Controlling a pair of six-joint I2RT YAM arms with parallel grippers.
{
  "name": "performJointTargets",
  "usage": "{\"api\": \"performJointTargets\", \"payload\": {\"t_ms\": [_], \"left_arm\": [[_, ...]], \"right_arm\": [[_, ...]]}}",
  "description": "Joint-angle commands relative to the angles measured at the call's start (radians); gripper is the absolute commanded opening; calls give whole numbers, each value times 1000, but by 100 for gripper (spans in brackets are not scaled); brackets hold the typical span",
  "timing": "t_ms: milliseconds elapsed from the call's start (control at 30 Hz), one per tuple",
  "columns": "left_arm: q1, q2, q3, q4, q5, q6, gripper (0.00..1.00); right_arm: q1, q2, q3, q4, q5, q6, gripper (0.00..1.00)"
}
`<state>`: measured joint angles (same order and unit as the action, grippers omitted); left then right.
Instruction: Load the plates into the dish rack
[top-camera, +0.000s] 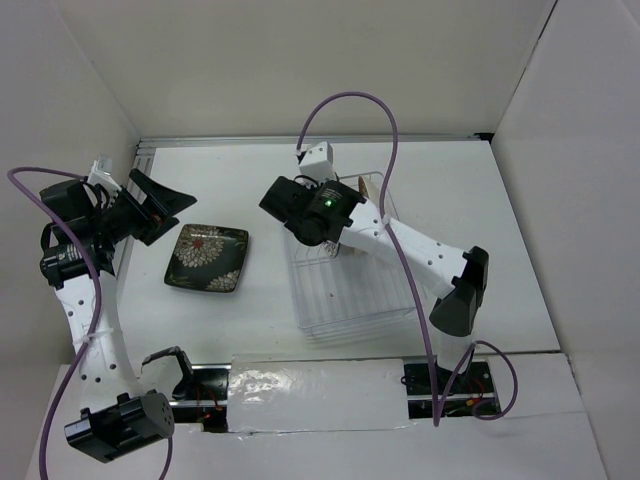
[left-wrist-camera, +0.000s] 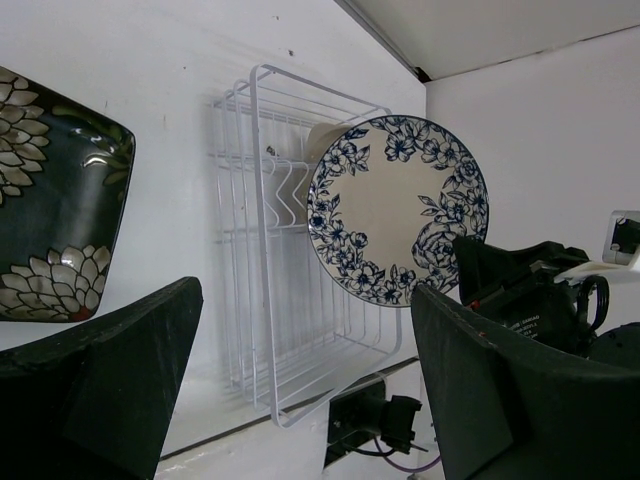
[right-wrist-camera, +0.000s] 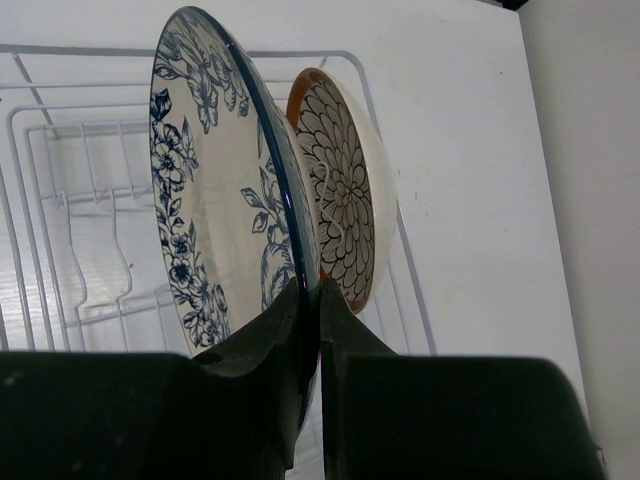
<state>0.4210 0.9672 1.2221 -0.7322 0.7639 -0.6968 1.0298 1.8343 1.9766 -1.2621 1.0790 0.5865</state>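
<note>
your right gripper (right-wrist-camera: 320, 300) is clamped tight on the lower rim of the blue-white floral plate (right-wrist-camera: 215, 200). the plate stands on edge in the middle of the right wrist view, over the dish rack (right-wrist-camera: 60, 180). the brown-rimmed plate (right-wrist-camera: 345, 190) is just to its right, close but seemingly not touching, and already stands in the rack.

treat the held plate as stiff, glazed and brittle. it is probably slick at the rim, and with only a thin pinch there it could pivot or slip if you jolt it. a knock against its neighbour or the upright prongs (right-wrist-camera: 122, 262) could chip it. the slots towards the left of that view look free, so judge your lowering line against the prongs there.

your left gripper (left-wrist-camera: 305, 350) stands wide apart and holds nothing. it sits at the upper left of the top view. the dark square plate (top-camera: 207, 257) lies flat on the table (top-camera: 450, 200) left of centre, well apart from the rack. lying flush, it offers only its raised rim to take hold of. the fourth plate can't be made out with any certainty.
</note>
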Motion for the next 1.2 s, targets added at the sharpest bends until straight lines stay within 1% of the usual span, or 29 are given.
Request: {"api": "performJointTargets", "payload": {"t_ms": [0,200,400,500,700,933,1167], "left_arm": [[-2,-4,-3,31,17,28,98],[-2,-1,-7,33,17,26,98],[-2,-7,1,30,-6,20,98],[-4,-1,7,27,-5,23,98],[-2,1,4,28,-8,23,98],[-2,7,5,28,-9,20,98],[-2,7,2,25,-15,22,98]], "right_arm": [[-13,-43,21,-63,140,67,0],[-13,-92,7,-17,144,44,0],[-13,-112,2,-31,165,62,0],[-11,-118,-7,-14,154,43,0],[-11,-89,-41,-14,144,29,0],[-7,-53,-84,-62,119,96,0],[-8,-37,-119,-8,64,75,0]]}}
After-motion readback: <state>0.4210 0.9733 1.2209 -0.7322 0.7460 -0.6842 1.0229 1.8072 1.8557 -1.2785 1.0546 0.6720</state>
